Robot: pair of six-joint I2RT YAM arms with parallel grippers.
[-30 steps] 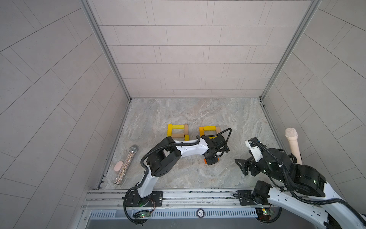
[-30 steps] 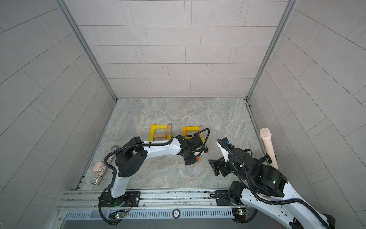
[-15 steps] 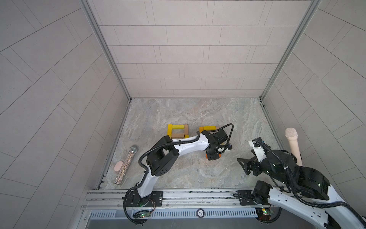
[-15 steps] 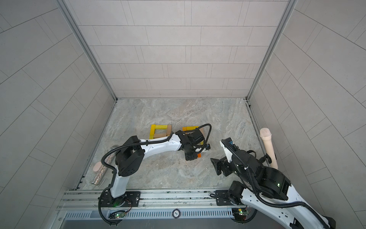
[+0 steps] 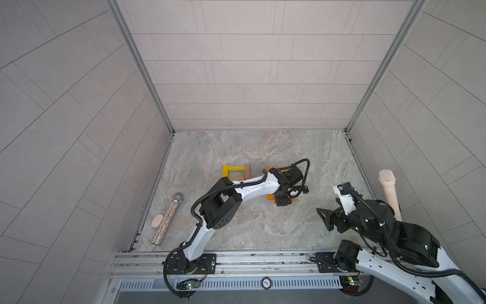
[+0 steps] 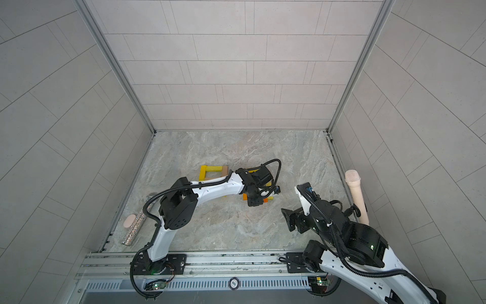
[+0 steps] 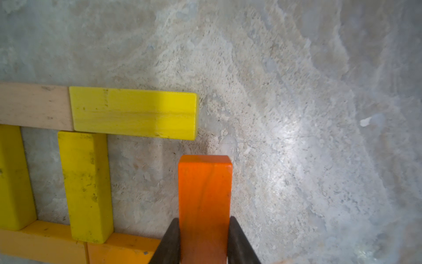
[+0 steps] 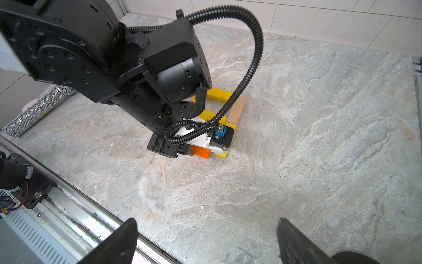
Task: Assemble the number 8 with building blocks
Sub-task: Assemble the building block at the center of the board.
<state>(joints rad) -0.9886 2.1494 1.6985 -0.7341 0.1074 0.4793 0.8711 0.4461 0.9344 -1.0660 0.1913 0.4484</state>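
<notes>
Presently, orange block (image 7: 204, 189) clamped in left gripper (image 7: 204, 220).
We see it near a yellow block (image 7: 133, 113); right gripper (image 8: 205, 237) stands wide.

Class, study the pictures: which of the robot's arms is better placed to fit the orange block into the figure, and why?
Left. The left tool is shut on the orange block, close beside the figure's yellow block. The right tool hangs open and empty, well away from it.

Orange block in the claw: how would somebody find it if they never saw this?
On the marble floor, the left gripper is down beside a half-built block figure. Pinched in it is the orange block. Its neighbours are yellow, amber or tan and lie free.
</notes>
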